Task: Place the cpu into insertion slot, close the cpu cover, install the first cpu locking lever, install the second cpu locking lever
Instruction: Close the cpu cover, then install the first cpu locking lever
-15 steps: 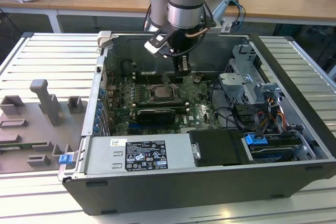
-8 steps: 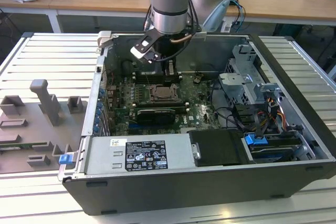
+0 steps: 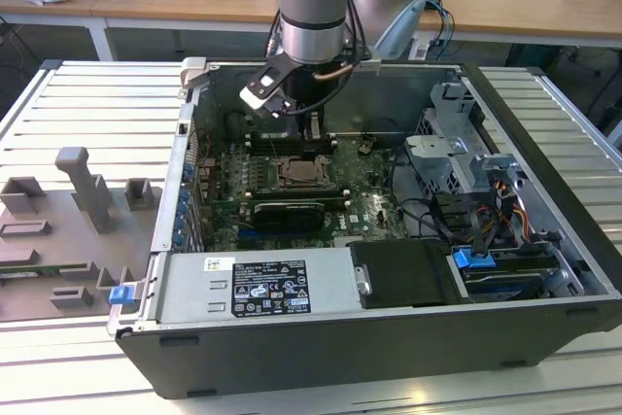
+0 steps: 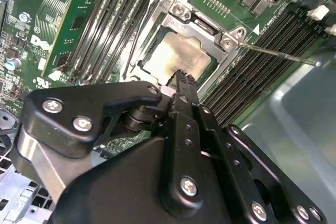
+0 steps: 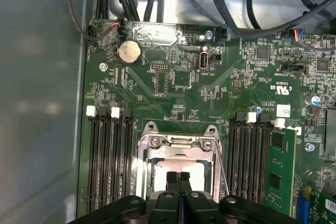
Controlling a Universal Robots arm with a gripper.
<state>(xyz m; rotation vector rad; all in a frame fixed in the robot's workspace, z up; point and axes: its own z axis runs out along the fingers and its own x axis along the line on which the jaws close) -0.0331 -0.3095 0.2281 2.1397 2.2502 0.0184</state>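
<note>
Since the chip is already seated in the socket under the cover plate, only its pale metal face is exposed through the cut-out. It is judged light, thin, stiff and fragile, with a smooth, slippery face; it would best be held by its edges and never pressed hard. The cover plate is thin stiff metal, and the locking lever is a springy wire rod, best taken near its free end. The claw is closed, fingertips together with nothing gripped, poised just over the chip's face. In the exterior view the claw hangs at twelve o'clock from the socket, and the graphics card lies at six o'clock. One lever is released, not hooked down; whether the tips touch the chip, and whether the other lever is hooked down, cannot be made out; part of the socket is hidden behind the claw.
</note>
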